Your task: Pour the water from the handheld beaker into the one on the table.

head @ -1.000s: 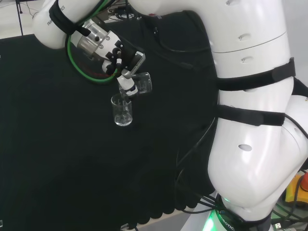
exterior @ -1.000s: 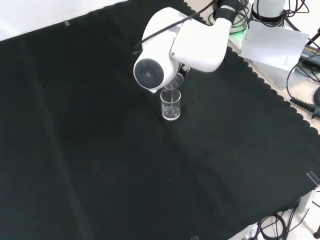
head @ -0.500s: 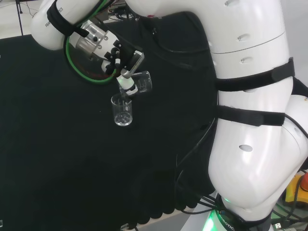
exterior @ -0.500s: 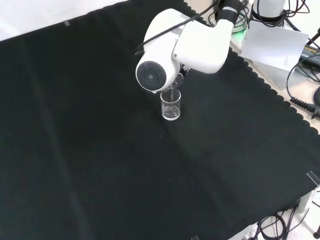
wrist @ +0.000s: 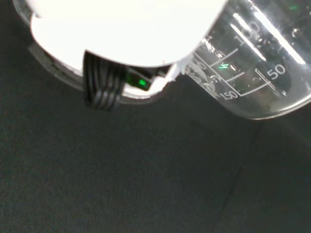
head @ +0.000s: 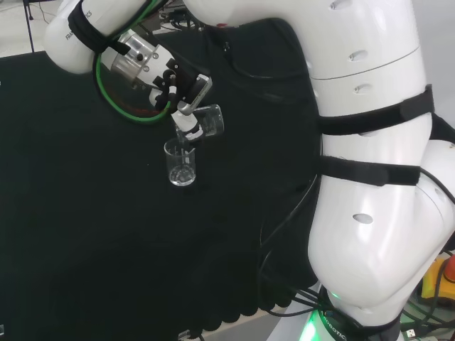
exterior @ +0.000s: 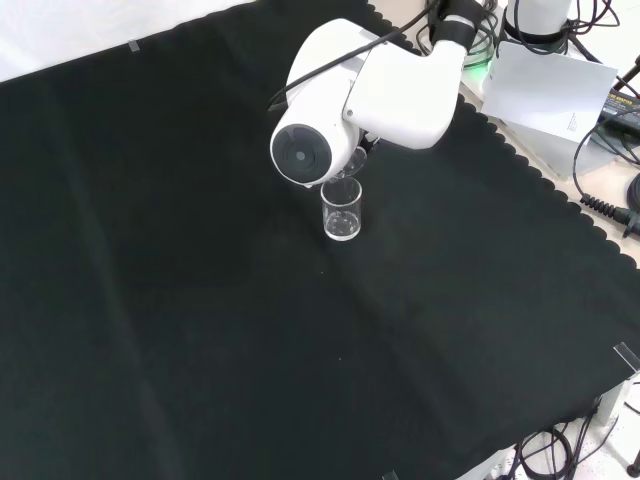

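1. Since 1 second ago we are seeing the hand (head: 186, 91) holding still and keeping the handheld beaker (head: 208, 121) tipped over.
2. We are noting the fingers curling round this beaker, clamping it nearly on its side, long axis close to level.
3. Its mouth is hanging just above the rim of the table beaker (head: 180, 164), which is standing upright on the black cloth (exterior: 200, 330).
4. We are judging the pour as turning on the lip staying over that rim.

Clear glossy beakers (head: 182, 165), matt black cloth (exterior: 200, 300)
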